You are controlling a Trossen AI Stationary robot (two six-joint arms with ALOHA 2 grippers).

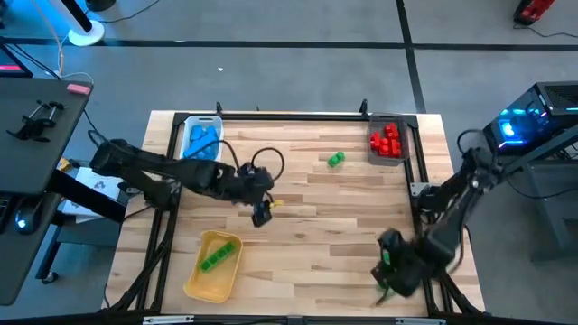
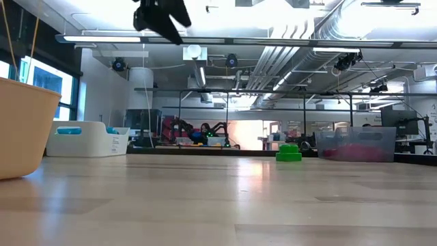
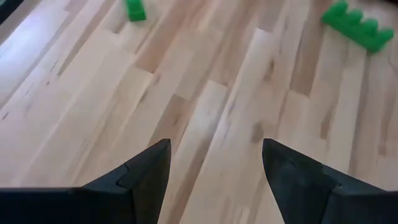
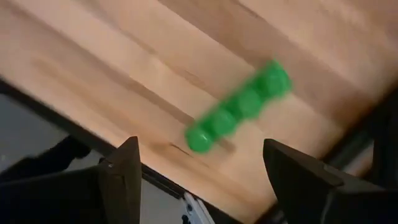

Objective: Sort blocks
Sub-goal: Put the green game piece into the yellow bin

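Pale wood-grain planks of the table (image 1: 307,226) lie bare beneath the left gripper (image 1: 261,215), jaws spread and empty, while the right gripper (image 1: 390,269), spread wide, hovers over a studded green block (image 4: 239,107) beside the table's front edge.

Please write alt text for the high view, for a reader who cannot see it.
Both grippers hang open over a wooden table: the left gripper mid-table, the right gripper above a green block near the front right edge. Another green block lies loose between three trays.
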